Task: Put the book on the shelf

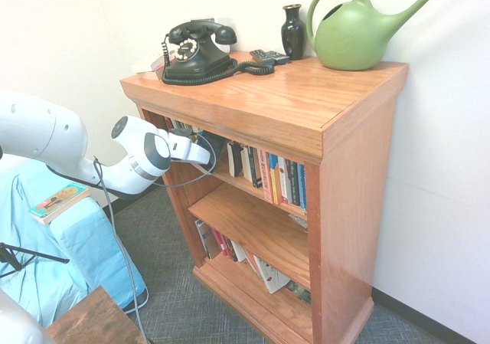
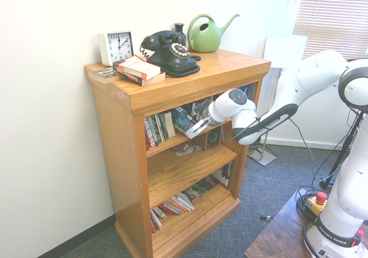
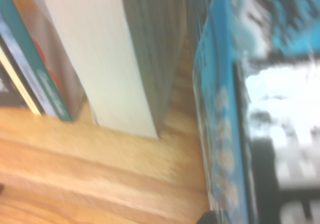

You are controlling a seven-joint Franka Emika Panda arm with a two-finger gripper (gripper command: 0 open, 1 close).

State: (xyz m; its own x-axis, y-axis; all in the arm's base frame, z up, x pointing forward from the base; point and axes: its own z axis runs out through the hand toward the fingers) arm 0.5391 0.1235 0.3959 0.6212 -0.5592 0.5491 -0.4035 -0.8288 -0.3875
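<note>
Bookcase (image 1: 352, 206) around the jaws; inner top shelf (image 3: 100, 149) just beneath. Blue-covered book (image 2: 183, 119) tilted over that shelf, beside a pale-paged book (image 3: 100, 59), with jaws closed narrowly on it. Placing apparently in hand; next, settle the book, then release and back out. "FRANKA EMIKA" readable on the arm base (image 2: 338, 237), well behind the jaws; spine print too blurred.

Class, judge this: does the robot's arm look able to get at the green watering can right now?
Probably not yet: the arm reaches under the bookcase's top slab, which lies between it and the can.
</note>
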